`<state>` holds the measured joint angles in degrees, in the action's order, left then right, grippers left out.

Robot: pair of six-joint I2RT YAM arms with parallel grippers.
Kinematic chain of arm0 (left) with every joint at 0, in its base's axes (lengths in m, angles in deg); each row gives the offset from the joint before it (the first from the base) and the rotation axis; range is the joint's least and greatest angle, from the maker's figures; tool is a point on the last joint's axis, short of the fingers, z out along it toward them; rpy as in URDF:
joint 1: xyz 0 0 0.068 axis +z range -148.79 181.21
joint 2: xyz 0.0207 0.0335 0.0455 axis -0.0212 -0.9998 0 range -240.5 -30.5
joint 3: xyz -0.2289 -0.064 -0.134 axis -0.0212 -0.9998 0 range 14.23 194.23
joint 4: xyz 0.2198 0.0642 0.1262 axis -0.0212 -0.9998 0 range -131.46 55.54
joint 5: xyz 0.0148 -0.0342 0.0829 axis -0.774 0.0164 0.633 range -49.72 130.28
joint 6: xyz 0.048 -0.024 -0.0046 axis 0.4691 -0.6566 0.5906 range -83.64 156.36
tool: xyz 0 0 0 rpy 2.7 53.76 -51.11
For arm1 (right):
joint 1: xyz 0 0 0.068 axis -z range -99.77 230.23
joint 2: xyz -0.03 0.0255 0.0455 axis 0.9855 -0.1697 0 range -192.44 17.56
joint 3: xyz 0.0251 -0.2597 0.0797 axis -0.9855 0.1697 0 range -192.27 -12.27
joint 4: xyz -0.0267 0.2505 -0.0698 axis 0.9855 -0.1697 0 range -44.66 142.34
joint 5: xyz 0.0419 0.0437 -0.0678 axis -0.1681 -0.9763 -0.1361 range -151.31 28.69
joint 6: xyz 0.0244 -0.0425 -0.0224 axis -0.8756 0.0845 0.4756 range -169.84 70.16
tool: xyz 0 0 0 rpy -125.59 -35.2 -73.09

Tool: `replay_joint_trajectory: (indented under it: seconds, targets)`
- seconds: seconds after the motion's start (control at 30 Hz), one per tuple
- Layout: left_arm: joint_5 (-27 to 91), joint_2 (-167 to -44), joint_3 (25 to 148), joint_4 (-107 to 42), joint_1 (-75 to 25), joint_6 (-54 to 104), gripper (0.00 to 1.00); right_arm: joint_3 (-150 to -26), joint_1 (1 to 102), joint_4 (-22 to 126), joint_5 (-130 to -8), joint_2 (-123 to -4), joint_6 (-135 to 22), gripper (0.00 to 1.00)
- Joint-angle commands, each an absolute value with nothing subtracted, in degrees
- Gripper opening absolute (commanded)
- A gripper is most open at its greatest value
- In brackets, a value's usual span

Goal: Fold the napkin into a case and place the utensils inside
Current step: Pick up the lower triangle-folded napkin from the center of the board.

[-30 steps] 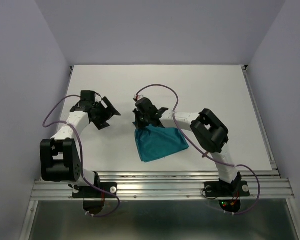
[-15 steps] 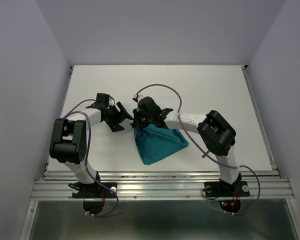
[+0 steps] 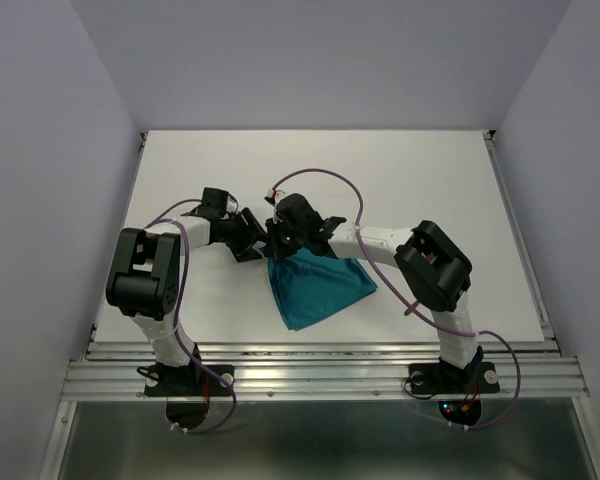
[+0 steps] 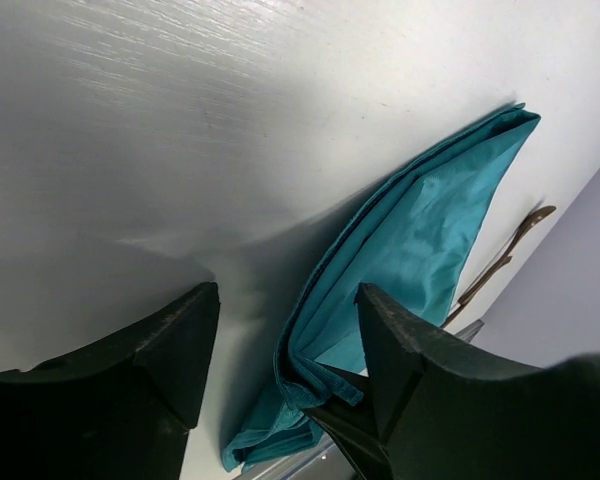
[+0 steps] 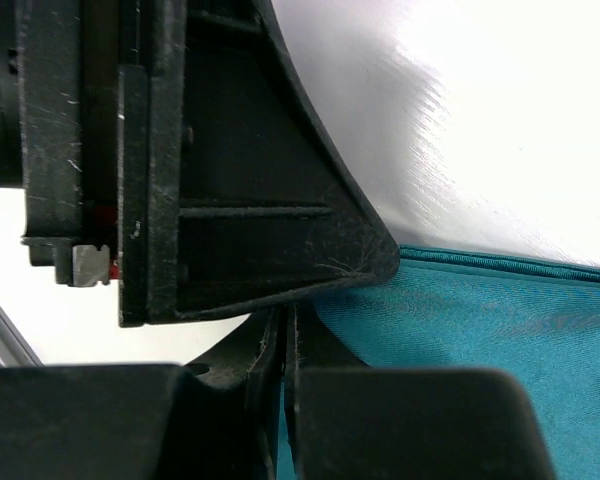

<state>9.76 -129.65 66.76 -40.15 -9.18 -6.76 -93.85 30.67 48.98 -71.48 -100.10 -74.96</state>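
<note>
Napkin: the napkin (image 3: 320,285) lies folded in layers at the centre of the top view. It is a loose wedge with its point toward the lower edge of the frame, and it is not yet a narrow case.
Right end effector: the right end effector (image 3: 278,243) has its fingers together, clamped on the napkin's upper-left corner. I judge this hold keeps the stacked layers from sliding apart.
Left end effector: the left end effector (image 3: 248,235) has its fingers apart and sits low over the surface (image 3: 400,180), just left of that same corner. In its wrist view the napkin's layered edge runs up between the two fingers.
Why both meet here: the left one seems lined up to take a second hold on the edge beside the pinned corner, so the next fold can be pulled straight.
Utensils: only two thin reddish-brown pieces show, at the right of the left wrist view beyond the napkin. They are likely utensils, but I cannot tell which ones.
Progress: folding is under way, and nothing is inside the cloth.
Risk: the thin, shiny cloth may slip free, and the two sets of fingers are crowded closely together.
</note>
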Motion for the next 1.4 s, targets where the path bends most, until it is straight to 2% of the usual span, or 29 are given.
replay_joint_trajectory:
  seconds: [0.0, 0.27, 0.37, 0.47, 0.53, 0.57, 0.6, 0.63, 0.67, 0.73, 0.8, 0.87, 0.9, 1.0, 1.13, 1.37]
  targets:
    - [7.41, -130.52, 68.46, -39.21, -9.86, -5.74, 0.66, -93.57, 30.22, 51.64, -72.21, -98.19, -74.01, 0.01]
    - [6.35, -131.92, 68.81, -39.03, -10.74, -5.13, 0.56, -92.69, 30.22, 51.64, -72.12, -97.93, -74.01, 0.01]
    - [5.92, -132.45, 69.07, -39.03, -10.83, -5.04, 0.44, -92.52, 30.22, 51.72, -71.86, -98.01, -74.10, 0.01]
    - [5.91, -132.63, 69.34, -39.12, -10.83, -5.04, 0.24, -92.78, 30.75, 51.20, -71.16, -98.01, -74.10, 0.02]
    - [6.00, -132.71, 69.34, -39.38, -10.83, -5.30, 0.15, -93.04, 30.75, 50.76, -70.72, -97.93, -74.01, 0.09]
    - [6.00, -132.80, 69.42, -39.47, -10.83, -5.22, 0.05, -93.57, 30.75, 49.97, -70.54, -97.75, -73.92, 0.12]
    - [6.00, -132.89, 69.43, -39.56, -10.83, -5.39, 0.00, -93.75, 30.75, 49.53, -70.10, -97.31, -73.57, 0.20]
    - [6.00, -132.89, 69.51, -39.64, -10.83, -5.57, 0.00, -93.92, 30.75, 49.01, -69.66, -97.05, -73.40, 0.27]
    - [6.09, -132.80, 69.51, -39.91, -10.83, -5.83, 0.00, -94.01, 30.75, 48.04, -69.31, -96.70, -73.31, 0.42]
    - [6.53, -132.54, 69.43, -40.26, -10.83, -6.36, 0.00, -93.66, 30.75, 47.16, -67.64, -95.04, -72.87, 0.56]
    - [7.58, -131.93, 69.60, -41.74, -10.83, -7.32, 0.00, -92.61, 30.75, 45.84, -65.63, -93.63, -72.34, 0.68]
    - [8.37, -131.14, 70.04, -42.98, -10.83, -8.02, 0.00, -91.56, 30.75, 44.53, -64.22, -91.34, -72.16, 0.74]
    - [8.90, -130.87, 70.04, -43.77, -10.83, -8.64, 0.00, -90.07, 30.75, 44.17, -62.82, -90.55, -72.08, 0.81]
    - [10.65, -129.38, 70.22, -45.52, -10.83, -10.48, 0.00, -87.43, 30.75, 43.55, -58.79, -86.96, -72.08, 0.85]
    - [11.89, -127.88, 70.48, -47.03, -10.83, -12.50, 0.00, -85.14, 27.77, 41.18, -51.58, -83.34, -70.85, 0.86]
    - [13.03, -127.44, 71.18, -47.64, -10.83, -13.13, 0.00, -79.52, 18.02, 35.91, -45.93, -80.17, -71.63, 0.78]
